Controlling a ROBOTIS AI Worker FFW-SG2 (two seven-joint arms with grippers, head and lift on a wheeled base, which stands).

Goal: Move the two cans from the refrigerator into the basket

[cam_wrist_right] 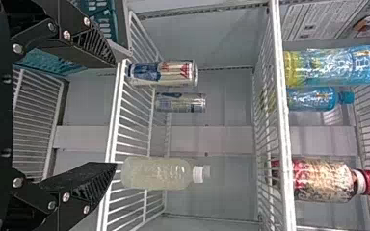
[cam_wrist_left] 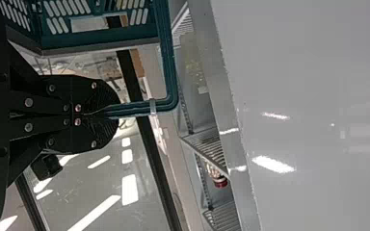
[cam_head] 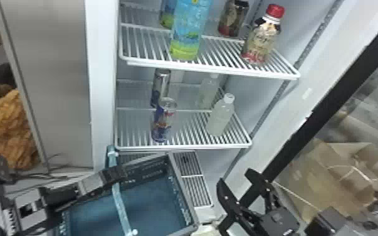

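In the head view my left gripper (cam_head: 116, 174) holds the handle of the teal basket (cam_head: 183, 191) below the shelves; in the left wrist view the left gripper (cam_wrist_left: 110, 112) is shut on the basket handle (cam_wrist_left: 166, 62). My right gripper (cam_head: 235, 180) stands open right of the basket, lower than the middle shelf. A blue-and-silver can (cam_head: 164, 120) is upright near that shelf's front, with another can (cam_head: 160, 84) behind it. In the right wrist view the right gripper (cam_wrist_right: 114, 111) has nothing between its fingers, and the front can (cam_wrist_right: 164, 73) and rear can (cam_wrist_right: 180, 102) stand beyond them.
Pale bottles, one at the front (cam_head: 221, 116), share the middle shelf (cam_head: 185, 146) with the cans. The upper shelf (cam_head: 210, 69) bears a blue bottle (cam_head: 188, 28), a red-capped bottle (cam_head: 261, 37) and a dark can (cam_head: 233, 17). The black-edged door (cam_head: 310, 125) is at the right.
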